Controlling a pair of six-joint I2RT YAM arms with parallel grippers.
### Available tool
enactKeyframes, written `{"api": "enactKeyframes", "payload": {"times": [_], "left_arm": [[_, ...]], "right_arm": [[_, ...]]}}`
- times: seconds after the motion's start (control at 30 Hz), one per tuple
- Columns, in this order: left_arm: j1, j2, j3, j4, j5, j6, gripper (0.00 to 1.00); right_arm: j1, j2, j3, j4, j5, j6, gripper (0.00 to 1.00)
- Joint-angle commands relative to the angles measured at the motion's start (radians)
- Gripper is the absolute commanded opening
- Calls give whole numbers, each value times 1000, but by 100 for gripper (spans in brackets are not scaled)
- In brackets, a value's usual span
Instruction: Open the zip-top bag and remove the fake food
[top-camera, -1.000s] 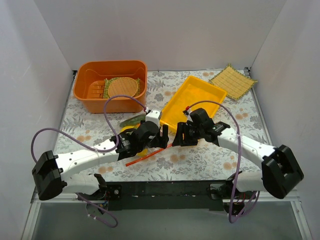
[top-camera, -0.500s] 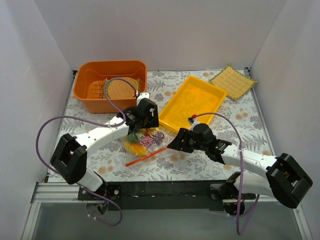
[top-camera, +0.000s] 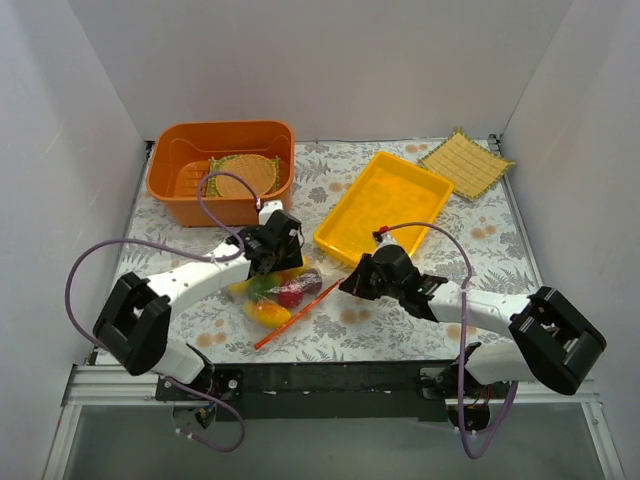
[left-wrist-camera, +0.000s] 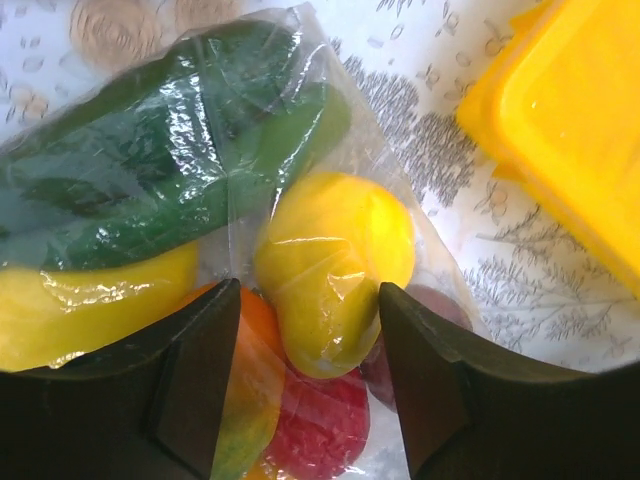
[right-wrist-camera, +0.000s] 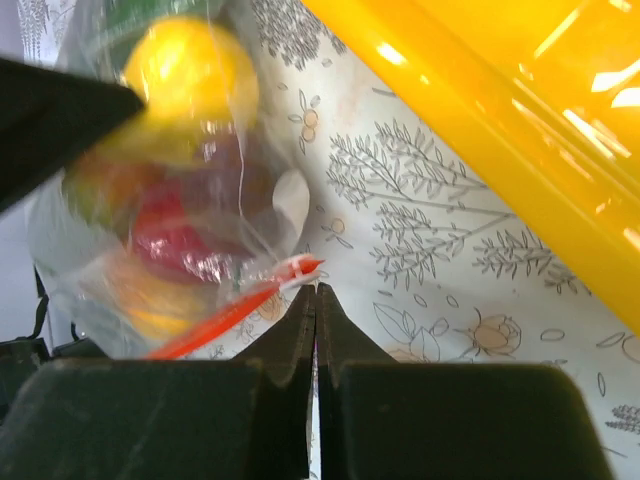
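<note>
Bag (left-wrist-camera: 215, 150) lies beneath spread left tool (left-wrist-camera: 305, 300), zip end (right-wrist-camera: 292, 269) by closed right tool (right-wrist-camera: 315, 292).

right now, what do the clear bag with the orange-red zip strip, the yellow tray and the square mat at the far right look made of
Clear zip-top bag: thin plastic film, glossy; it crinkles and glares over the fake food. Shallow yellow rectangular tray: probably rigid moulded plastic, smooth, with bright highlights. Square yellowish mat: apparently woven straw or bamboo, matte, grid weave visible.
</note>
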Motion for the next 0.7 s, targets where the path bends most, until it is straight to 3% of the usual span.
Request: {"api": "enactKeyframes", "payload": {"times": [0.0,0.2,0.3,0.37,0.4,0.43,0.47,0.6,0.67], "left_arm": [[-16,-145,-136,-74,60,-99,53],[-88,-334,-277,-98,97,-320,51],[-117,-401,-297,-101,77,-371,55],[-116,-408,-269,-121,39,-351,66],[-117,-388,-221,-129,24,-331,70],[-114,-371,-193,-137,-1,-281,71],[-114,-348,-167,-155,-8,-259,73],[-96,-264,-70,-169,-58,-152,77],[-68,-227,-51,-166,-50,-110,77]], "right_arm": [[5,-1,140,-73,83,-120,1],[-1,131,333,-120,7,-226,1],[-3,174,413,-244,-32,-266,1],[-3,100,377,-263,0,-266,13],[-3,63,322,-266,2,-266,22],[-1,23,283,-272,2,-266,36],[0,-55,245,-272,-6,-245,43],[19,-192,40,-196,-142,-177,53],[49,-258,-83,-81,-214,-156,61]]}}
